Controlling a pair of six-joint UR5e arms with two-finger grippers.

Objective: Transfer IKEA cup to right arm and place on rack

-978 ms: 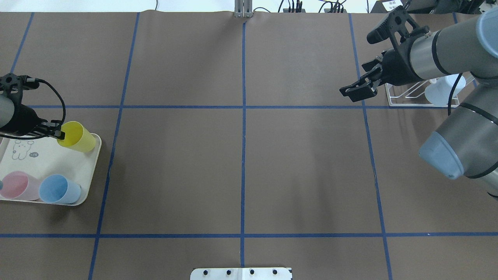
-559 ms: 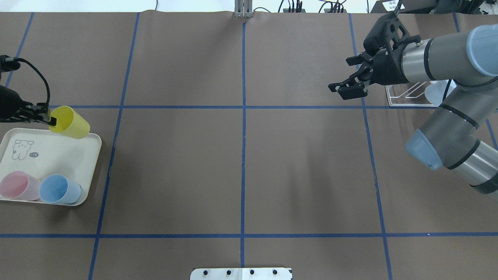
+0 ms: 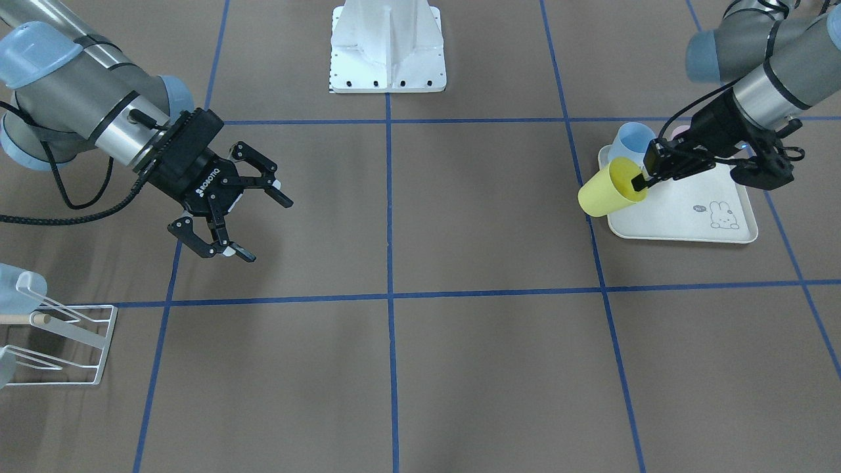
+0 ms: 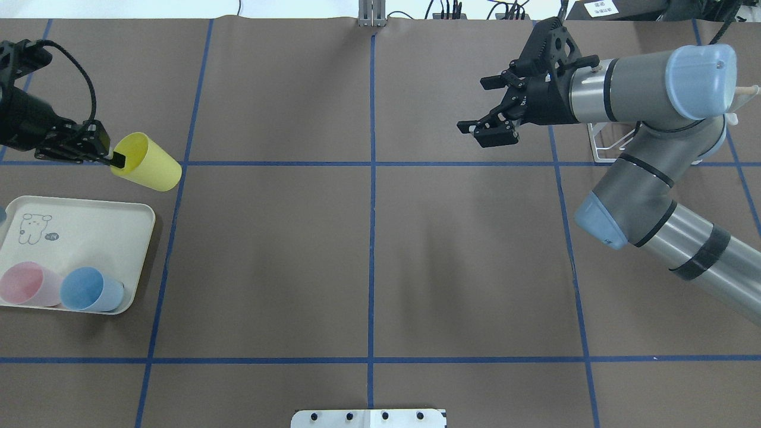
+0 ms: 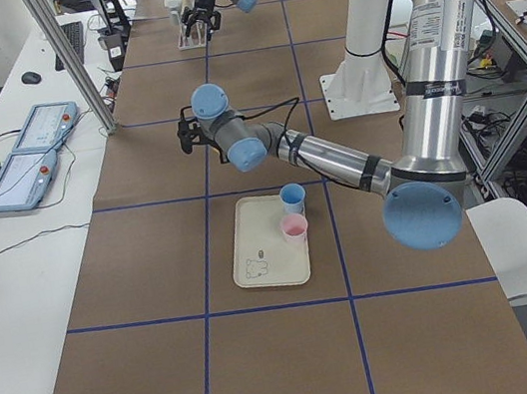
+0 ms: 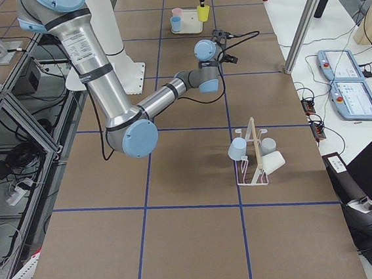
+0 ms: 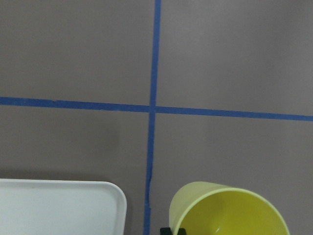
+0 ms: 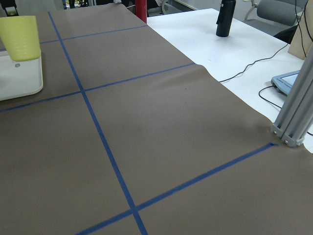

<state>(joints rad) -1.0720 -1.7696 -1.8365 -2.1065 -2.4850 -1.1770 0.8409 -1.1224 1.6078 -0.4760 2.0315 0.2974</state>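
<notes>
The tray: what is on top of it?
On the tray stand a pink cup and a blue cup, side by side. The yellow cup is off it, held by the left tool. What lies under the two cups is covered.

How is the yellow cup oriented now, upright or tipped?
Nearly upright. The yellow cup is held by its rim in the jaws of the left gripper, mouth facing it, base pointing down.

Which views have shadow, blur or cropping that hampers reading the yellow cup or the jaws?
Overhead: even light, only faint soft shadows on the table; yellow cup sharp. Front-facing: crisp, open jaws of the right arm unblurred. Left wrist: sharp, cup cut by the bottom edge. Right wrist: cup small, top-left.
</notes>
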